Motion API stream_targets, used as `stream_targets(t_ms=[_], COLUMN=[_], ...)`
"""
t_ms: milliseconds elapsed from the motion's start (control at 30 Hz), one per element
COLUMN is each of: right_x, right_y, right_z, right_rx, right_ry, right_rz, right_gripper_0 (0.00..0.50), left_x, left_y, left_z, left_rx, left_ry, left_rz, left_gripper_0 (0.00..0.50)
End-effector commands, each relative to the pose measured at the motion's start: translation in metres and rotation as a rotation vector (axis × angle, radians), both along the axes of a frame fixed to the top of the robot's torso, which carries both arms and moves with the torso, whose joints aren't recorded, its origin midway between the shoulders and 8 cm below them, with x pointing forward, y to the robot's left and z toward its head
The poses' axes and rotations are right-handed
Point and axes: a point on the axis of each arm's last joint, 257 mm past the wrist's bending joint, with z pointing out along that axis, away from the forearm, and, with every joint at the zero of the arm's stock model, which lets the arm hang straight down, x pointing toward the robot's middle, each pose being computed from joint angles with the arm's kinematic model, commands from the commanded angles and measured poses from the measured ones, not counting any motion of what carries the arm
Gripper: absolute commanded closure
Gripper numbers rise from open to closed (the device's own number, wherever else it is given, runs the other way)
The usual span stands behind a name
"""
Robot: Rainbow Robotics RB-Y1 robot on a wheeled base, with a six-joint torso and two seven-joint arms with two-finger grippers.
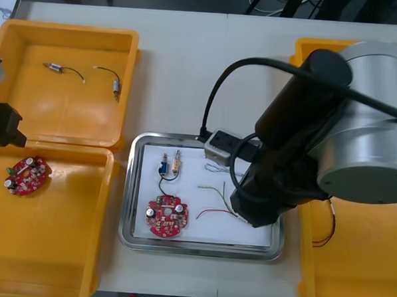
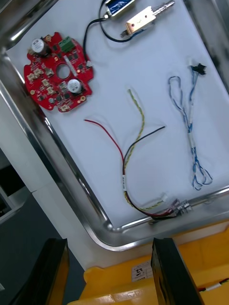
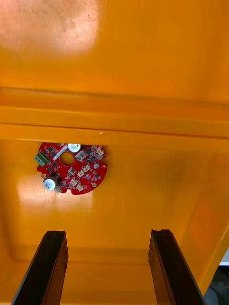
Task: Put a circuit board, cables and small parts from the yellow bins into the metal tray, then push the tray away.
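Counter: The counter (image 1: 182, 74) is pale and matte, with the metal tray (image 1: 131, 185) at its middle between the yellow bins.
Tray surface: It has a shiny, rounded rim and a flat white floor, so you should expect it to slide easily.
Tray load: You have a round red circuit board (image 2: 58, 71), two small metal parts (image 2: 138, 20) on a black lead, a thin twisted blue and white cable (image 2: 188, 128) and a limp red and yellow cable (image 2: 129, 157).
Right end effector (image 2: 109, 274): Its fingers are spread and hold nothing. It hovers over the right part of the tray, inside the tray's rim.
Left end effector (image 3: 109, 271): Its fingers are spread and empty. It is moving over the left near bin (image 1: 47, 247), short of the spare board (image 3: 70, 167).
Snag risk: The red and yellow cable's plug lies against the rim nearest your right fingers. A low approach could hook it and drag the cable out.
Push risk: If you press off-centre, the slick tray will likely spin toward a bin instead of travelling straight.
Shift risk: A jerky shove could make the light parts skate across the white floor.
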Motion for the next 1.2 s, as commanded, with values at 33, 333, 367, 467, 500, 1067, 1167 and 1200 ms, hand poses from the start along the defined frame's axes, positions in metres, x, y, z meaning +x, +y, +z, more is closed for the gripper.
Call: stream_targets(t_ms=[33, 333, 367, 467, 500, 1067, 1167, 1200], right_x=[-0.006, -0.016, -0.018, -0.023, -0.026, -0.037, -0.038, -0.040], right_y=[0.023, 0.021, 0.020, 0.018, 0.017, 0.049, 0.052, 0.054], right_z=[-0.007, -0.045, -0.050, -0.065, -0.070, -0.103, -0.107, -0.108], right_rx=[-0.070, -0.223, -0.236, -0.267, -0.278, -0.258, -0.249, -0.245], right_ry=[-0.045, -0.078, -0.081, -0.070, -0.059, -0.063, -0.067, -0.064], right_rz=[0.198, 0.399, 0.404, 0.416, 0.424, 0.433, 0.430, 0.433], right_gripper_0=[0.000, 0.000, 0.000, 0.000, 0.000, 0.000, 0.000, 0.000], left_x=[-0.016, -0.026, -0.026, -0.027, -0.027, -0.021, -0.022, -0.022], left_y=[0.023, 0.024, 0.024, 0.022, 0.022, 0.011, 0.010, 0.010], left_z=[0.005, -0.005, -0.006, -0.008, -0.007, -0.004, -0.005, -0.005], left_rx=[0.060, 0.065, 0.065, 0.061, 0.064, 0.059, 0.058, 0.058], left_ry=[-0.003, 0.004, 0.003, 0.004, 0.001, -0.040, -0.038, -0.038], left_rz=[-0.001, -0.013, -0.013, -0.016, -0.021, -0.047, -0.052, -0.052], left_gripper_0=[0.000, 0.000, 0.000, 0.000, 0.000, 0.000, 0.000, 0.000])
